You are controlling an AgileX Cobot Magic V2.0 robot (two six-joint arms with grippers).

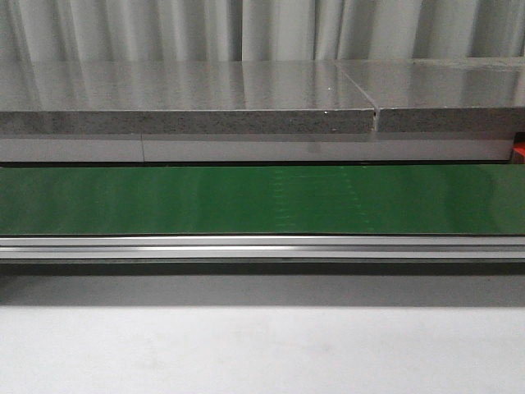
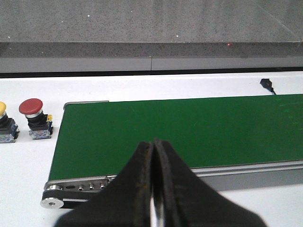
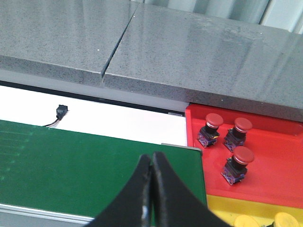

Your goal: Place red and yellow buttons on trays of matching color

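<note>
Left black two-fingered gripper (image 2: 154, 189) pressed together, empty, poised over the near edge of the green conveyor belt (image 2: 189, 127). Right black two-fingered gripper (image 3: 152, 194) likewise closed tight on nothing, above the belt's far end. Belt bare in the front view.

Off the belt's left end, on the white tabletop (image 2: 28, 161): a red mushroom-head push button on a black and grey base (image 2: 33, 118), upright, with a yellow-capped push button (image 2: 4, 123) just beside it, cut by the frame edge. At the opposite end, a red plastic tray (image 3: 279, 161) already carrying three red push buttons (image 3: 236, 163), and next to it a yellow tray (image 3: 222, 213) with what look like two yellow caps, only partly in view.

Next, probably, a pick of the red button by the left arm. Worth doing so: spread the fingers fully before descending, come straight down over the cap, close on the neck under the red head rather than the square base, keep clear of the yellow neighbour, lift vertically to avoid tipping either.
</note>
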